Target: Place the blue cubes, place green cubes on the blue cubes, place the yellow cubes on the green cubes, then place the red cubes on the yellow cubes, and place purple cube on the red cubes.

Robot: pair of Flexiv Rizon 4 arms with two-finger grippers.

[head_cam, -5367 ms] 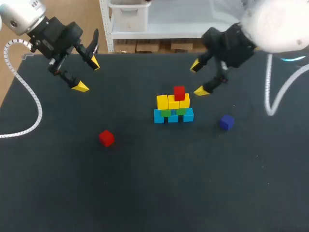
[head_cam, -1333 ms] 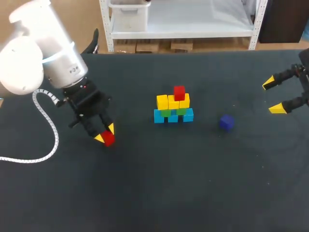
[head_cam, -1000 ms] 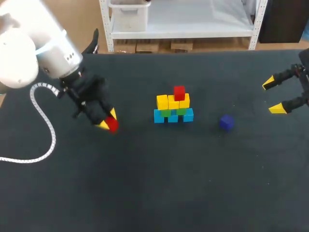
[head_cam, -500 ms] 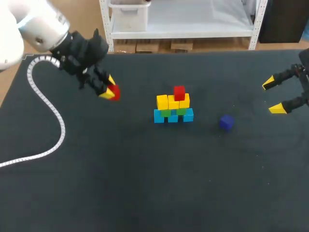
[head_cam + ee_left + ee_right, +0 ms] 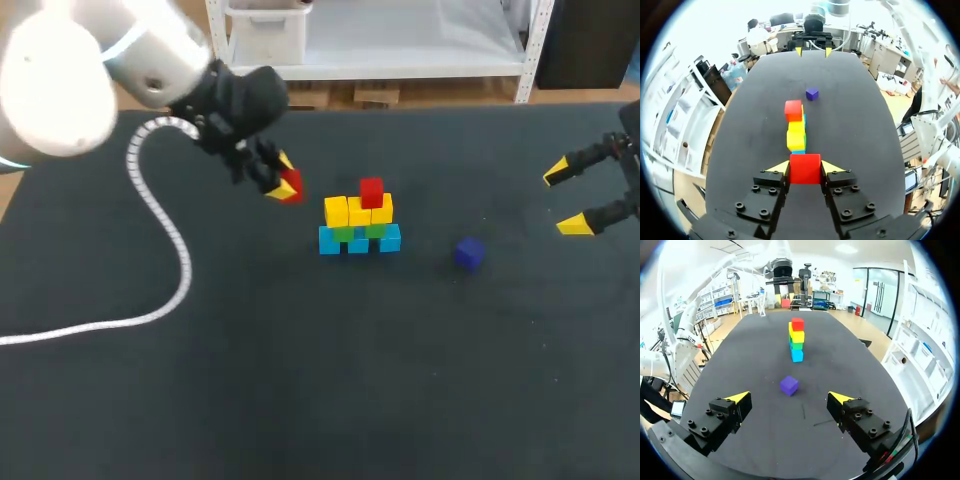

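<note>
Currently | red cube [image 5: 805, 168] being pinched by left gripper [image 5: 284, 187] | right gripper [image 5: 565, 199] being held spread | stack [image 5: 358, 228] at 3 o'clock possibly being endangered by low approach

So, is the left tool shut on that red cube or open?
Shut: both yellow tips of the left tool press the red cube from opposite sides.

Count by kind of small, solid-coloured cube. Light-blue cube [image 5: 358, 243]: three. Green cube [image 5: 343, 234]: two. Yellow cube [image 5: 336, 211]: three. Red cube [image 5: 371, 192]: two. Dark purple cube [image 5: 468, 253]: one. Total: eleven cubes.
</note>
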